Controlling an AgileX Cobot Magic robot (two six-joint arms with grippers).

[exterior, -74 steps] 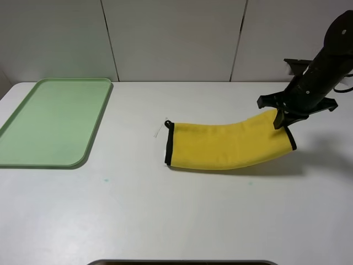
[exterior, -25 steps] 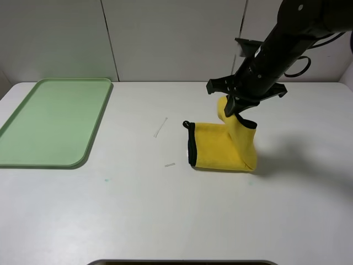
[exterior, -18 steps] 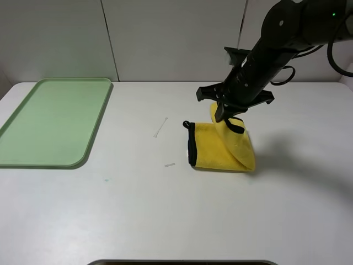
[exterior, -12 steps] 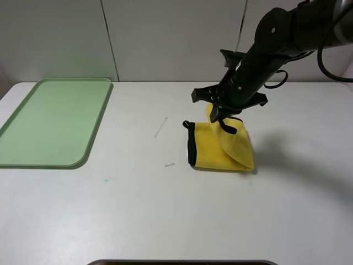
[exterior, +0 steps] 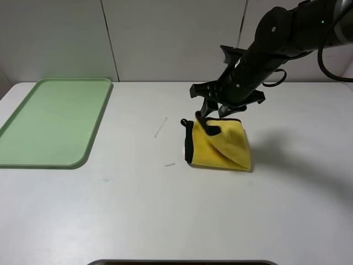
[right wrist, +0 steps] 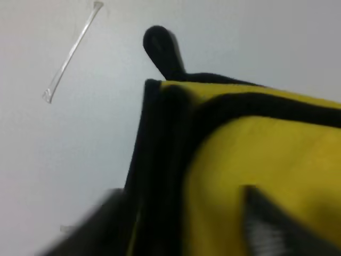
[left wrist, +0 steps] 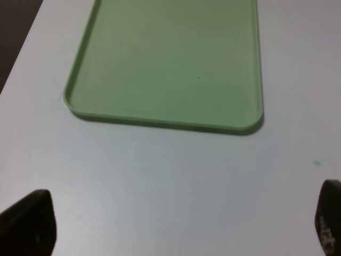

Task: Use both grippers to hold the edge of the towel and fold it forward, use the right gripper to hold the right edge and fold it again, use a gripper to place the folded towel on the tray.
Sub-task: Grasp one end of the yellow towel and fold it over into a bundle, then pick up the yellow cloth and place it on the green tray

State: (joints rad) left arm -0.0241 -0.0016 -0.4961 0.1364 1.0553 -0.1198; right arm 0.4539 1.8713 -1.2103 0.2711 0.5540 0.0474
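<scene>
1. Towel (exterior: 226, 146) is now lying folded a second time on the bench (exterior: 165, 210), well apart from the tray (exterior: 55, 121).
2. Right claw (exterior: 214, 117), clamped on the black edge (right wrist: 256, 104) a moment ago, is spreading its jaws and letting go.
3. Left claw (left wrist: 178, 221) is hovering wide open, empty, near the tray.
4. Folding is looking finished; only the carry to the tray is remaining.

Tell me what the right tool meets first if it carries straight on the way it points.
The towel: the right tool points down at its folded top layer near the black-trimmed edge, probably just above it; depth is unclear.
</scene>
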